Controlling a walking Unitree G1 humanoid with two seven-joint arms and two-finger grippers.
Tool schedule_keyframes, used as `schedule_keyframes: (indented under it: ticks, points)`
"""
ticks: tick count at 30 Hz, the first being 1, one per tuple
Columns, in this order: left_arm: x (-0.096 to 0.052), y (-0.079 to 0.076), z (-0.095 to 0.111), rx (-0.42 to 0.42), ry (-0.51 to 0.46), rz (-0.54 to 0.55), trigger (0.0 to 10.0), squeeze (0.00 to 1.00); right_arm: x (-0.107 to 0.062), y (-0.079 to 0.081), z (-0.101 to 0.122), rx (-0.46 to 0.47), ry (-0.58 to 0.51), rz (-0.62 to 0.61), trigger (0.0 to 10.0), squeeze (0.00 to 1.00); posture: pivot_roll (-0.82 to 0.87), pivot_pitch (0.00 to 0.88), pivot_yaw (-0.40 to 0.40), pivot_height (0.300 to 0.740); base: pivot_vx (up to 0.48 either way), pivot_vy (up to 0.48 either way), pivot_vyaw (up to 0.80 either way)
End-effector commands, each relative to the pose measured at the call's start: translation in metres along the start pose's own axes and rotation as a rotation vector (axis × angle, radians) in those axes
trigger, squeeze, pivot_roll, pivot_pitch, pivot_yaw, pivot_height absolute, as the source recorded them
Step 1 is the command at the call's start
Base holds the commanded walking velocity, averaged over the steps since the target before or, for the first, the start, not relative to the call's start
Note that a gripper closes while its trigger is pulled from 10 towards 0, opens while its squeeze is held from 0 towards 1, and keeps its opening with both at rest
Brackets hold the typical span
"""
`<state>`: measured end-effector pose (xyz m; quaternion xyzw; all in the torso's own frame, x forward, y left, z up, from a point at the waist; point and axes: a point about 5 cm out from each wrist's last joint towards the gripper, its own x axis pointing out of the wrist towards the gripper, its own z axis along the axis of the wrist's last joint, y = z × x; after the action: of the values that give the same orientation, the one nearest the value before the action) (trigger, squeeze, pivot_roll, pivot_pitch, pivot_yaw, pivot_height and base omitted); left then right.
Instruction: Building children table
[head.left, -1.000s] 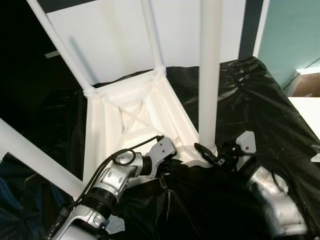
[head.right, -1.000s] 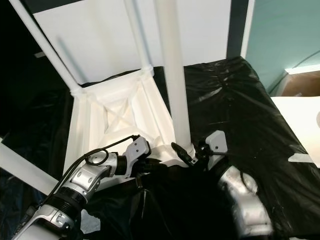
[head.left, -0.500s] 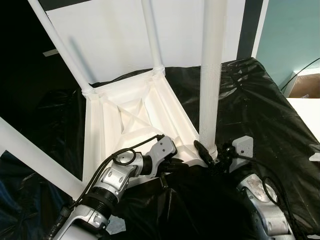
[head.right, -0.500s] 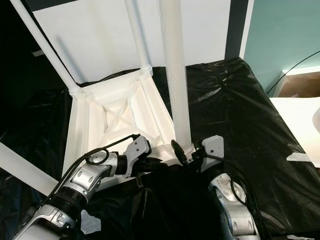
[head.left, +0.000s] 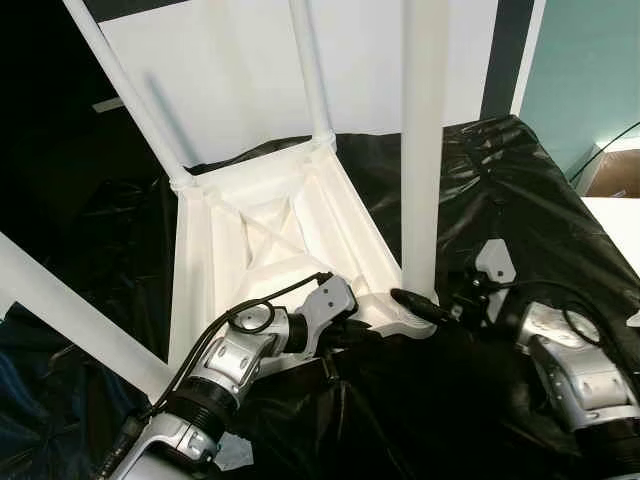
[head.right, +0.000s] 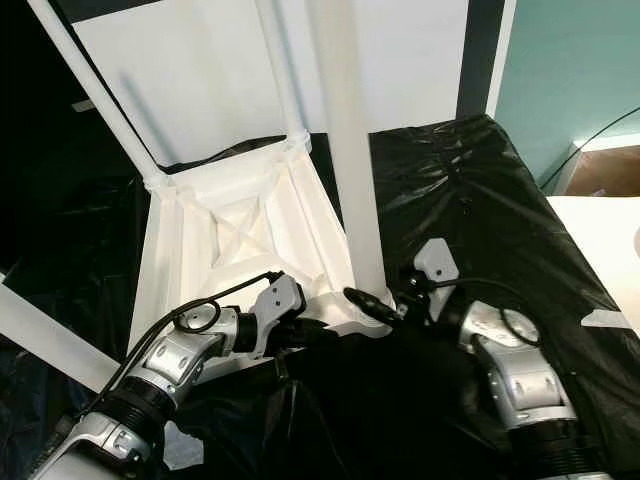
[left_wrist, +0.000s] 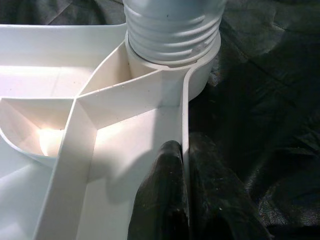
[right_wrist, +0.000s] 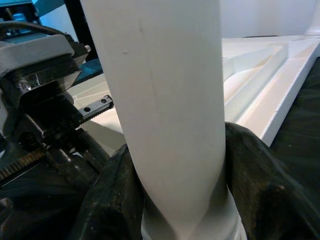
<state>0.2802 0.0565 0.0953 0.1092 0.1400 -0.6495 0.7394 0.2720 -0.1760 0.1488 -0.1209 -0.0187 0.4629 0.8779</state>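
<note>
- On the left I see my left end effector (head.left: 352, 335) at the near edge of the white table top (head.left: 262, 235). The top lies upside down on the black sheet (head.left: 520, 200) that covers the desk.
- In the left wrist view its two black fingers (left_wrist: 162, 200) are pinched shut on the thin rim of the table top, one finger inside and one outside. It sits in the same place as one second ago.
- In the middle stands the near leg (head.left: 422, 150). It is upright in the round socket (left_wrist: 200, 75) at the table top's near corner. Three more white legs stick up from the other corners.
- On the right, my right end effector (head.left: 425, 305) is at the bottom of that leg, just above the socket. The right wrist view shows its black fingers (right_wrist: 112, 195) closed around the leg, one on each side.
- My right arm (head.left: 575, 375) has changed. A second ago the elbow was low and close to me; now it sits higher and further to the right. The end effector has stayed on the leg.
</note>
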Motion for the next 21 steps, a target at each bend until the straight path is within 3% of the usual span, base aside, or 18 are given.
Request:
schedule_keyframes:
  ticks: [1, 4, 8, 11, 13, 14, 16, 17, 18, 19, 21]
  points:
    - [0.003, -0.015, -0.026, -0.127, -0.008, -0.06, 10.0, 0.0, -0.002, -0.001, -0.005, 0.03, 0.034, 0.055, 0.0, 0.0, -0.08, 0.0, 0.106, 0.74, 0.0, 0.0, 0.0]
    - [0.003, -0.015, -0.026, -0.126, -0.007, -0.061, 10.0, 0.0, -0.009, -0.004, -0.011, 0.076, 0.086, 0.101, 0.0, 0.0, -0.08, 0.0, 0.107, 0.74, 0.0, 0.0, 0.0]
    - [0.003, -0.015, -0.026, -0.125, -0.007, -0.063, 10.0, 0.0, -0.009, 0.003, -0.015, 0.148, 0.063, 0.07, 0.0, 0.0, -0.08, 0.0, 0.106, 0.74, 0.0, 0.0, 0.0]
    - [0.003, -0.015, -0.025, -0.121, -0.006, -0.067, 10.0, 0.0, -0.007, 0.032, -0.02, 0.153, -0.04, -0.21, 0.0, 0.0, -0.08, 0.0, 0.101, 0.74, 0.0, 0.0, 0.0]
    - [0.004, -0.015, -0.025, -0.12, -0.006, -0.068, 10.0, 0.0, -0.009, 0.038, -0.02, 0.156, -0.057, -0.266, 0.0, 0.0, -0.07, 0.0, 0.097, 0.74, 0.0, 0.0, 0.0]
    - [0.004, -0.015, -0.025, -0.12, -0.006, -0.068, 10.0, 0.0, -0.009, 0.038, -0.02, 0.156, -0.057, -0.266, 0.0, 0.0, -0.07, 0.0, 0.097, 0.74, 0.0, 0.0, 0.0]
    - [0.002, -0.013, -0.025, -0.12, -0.008, -0.056, 10.0, 0.0, -0.015, 0.041, -0.022, 0.167, -0.066, -0.456, 0.0, 0.0, -0.06, 0.0, 0.095, 0.74, 0.0, 0.0, 0.0]
    - [0.002, -0.013, -0.025, -0.12, -0.008, -0.056, 10.0, 0.0, -0.015, 0.041, -0.022, 0.167, -0.066, -0.456, 0.0, 0.0, -0.06, 0.0, 0.095, 0.74, 0.0, 0.0, 0.0]
    - [0.0, -0.013, -0.026, -0.123, -0.007, -0.052, 10.0, 0.0, -0.018, 0.037, -0.022, 0.162, -0.076, -0.62, 0.0, 0.0, -0.07, 0.0, 0.097, 0.74, 0.0, 0.0, 0.0]
    - [0.0, -0.013, -0.026, -0.123, -0.007, -0.052, 10.0, 0.0, -0.018, 0.037, -0.022, 0.162, -0.076, -0.62, 0.0, 0.0, -0.07, 0.0, 0.097, 0.74, 0.0, 0.0, 0.0]
    - [-0.002, -0.014, -0.028, -0.127, -0.002, -0.053, 10.0, 0.0, -0.022, 0.029, -0.018, 0.138, -0.095, -0.825, 0.0, 0.0, -0.07, 0.0, 0.103, 0.74, 0.0, 0.0, 0.0]
